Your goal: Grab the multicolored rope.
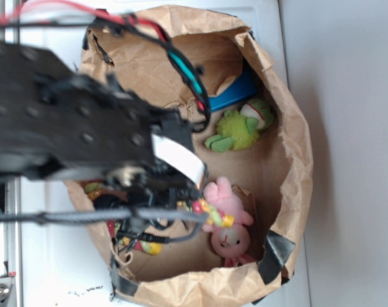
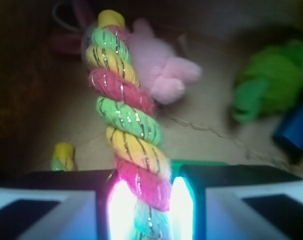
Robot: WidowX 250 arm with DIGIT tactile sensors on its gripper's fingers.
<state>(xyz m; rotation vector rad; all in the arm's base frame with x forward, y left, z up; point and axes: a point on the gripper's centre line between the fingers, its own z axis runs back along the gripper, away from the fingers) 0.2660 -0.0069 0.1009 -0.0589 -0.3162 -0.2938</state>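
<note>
No readable txt, labels or nos. anywhere in either view.

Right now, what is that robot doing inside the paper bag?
The robot arm is reaching into a brown paper bag full of toys. Its gripper is shut on a twisted rope with pink, yellow and green strands, which runs up between the two fingers. A pink bunny lies right beside the rope, and a green plush toy and a blue thing sit farther back. So the rope is already grabbed.
</note>
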